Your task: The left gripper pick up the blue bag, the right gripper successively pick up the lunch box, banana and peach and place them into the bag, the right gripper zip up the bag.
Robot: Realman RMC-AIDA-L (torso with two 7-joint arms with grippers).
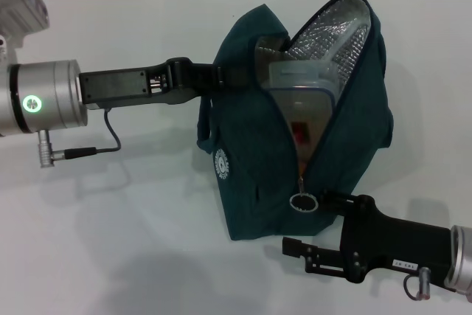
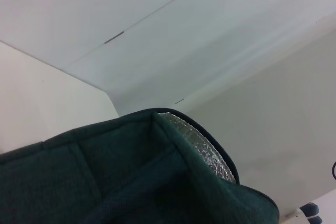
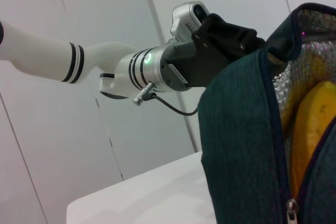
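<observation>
The blue bag (image 1: 258, 160) stands upright on the white table, its top gaping open and showing silver foil lining (image 1: 332, 35). My left gripper (image 1: 203, 77) is shut on the bag's upper left edge by the handle. Inside, the clear lunch box (image 1: 299, 90) stands on end. In the right wrist view the banana (image 3: 310, 129) shows yellow through the opening. The peach is hidden. The ring zipper pull (image 1: 303, 202) hangs at the low end of the open zip. My right gripper (image 1: 308, 220) is open just right of and below that ring, its upper finger close to it.
The white table (image 1: 110, 241) stretches around the bag, with a pale wall behind. A cable (image 1: 110, 138) loops under the left wrist. In the left wrist view the bag's fabric (image 2: 131, 177) and the wall show.
</observation>
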